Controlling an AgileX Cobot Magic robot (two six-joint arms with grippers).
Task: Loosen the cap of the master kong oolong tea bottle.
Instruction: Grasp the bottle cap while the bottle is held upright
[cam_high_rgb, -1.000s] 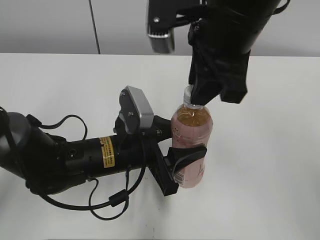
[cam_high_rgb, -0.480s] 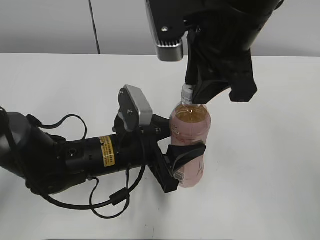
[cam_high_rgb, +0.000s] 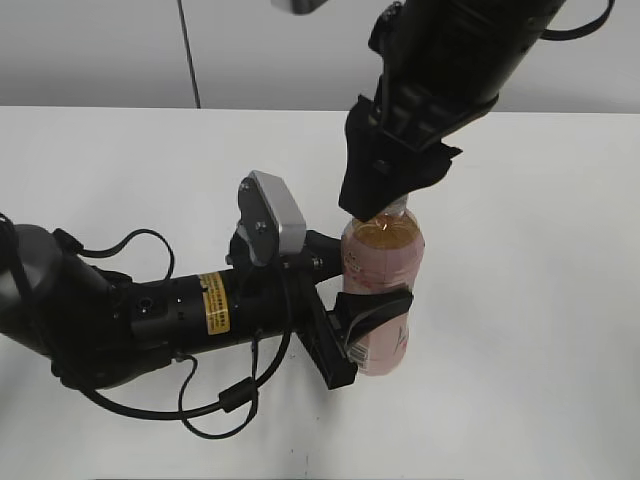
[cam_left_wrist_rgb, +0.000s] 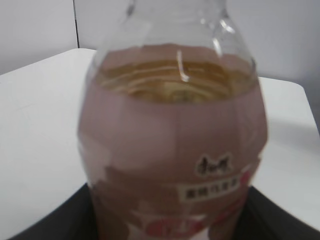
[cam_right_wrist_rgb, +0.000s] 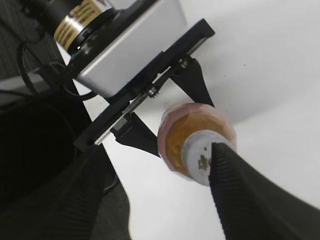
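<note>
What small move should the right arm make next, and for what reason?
Probably close the right pincer on the cap again for another turn. In the right wrist view its fingers stand apart around the cap, while the left pincer clamps the master kong oolong tea bottle upright on the table.

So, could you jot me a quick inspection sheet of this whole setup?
Surface: white table, bare around the work.
Job's things: tea bottle upright; cap on its neck.
Clutter: nothing seen.
Pincers: left pincer closed around the bottle's body; right pincer over the cap, one finger beside it, grip unclear.
Cables: black cables looped by the left arm.
Surroundings: pale wall behind the table.
</note>
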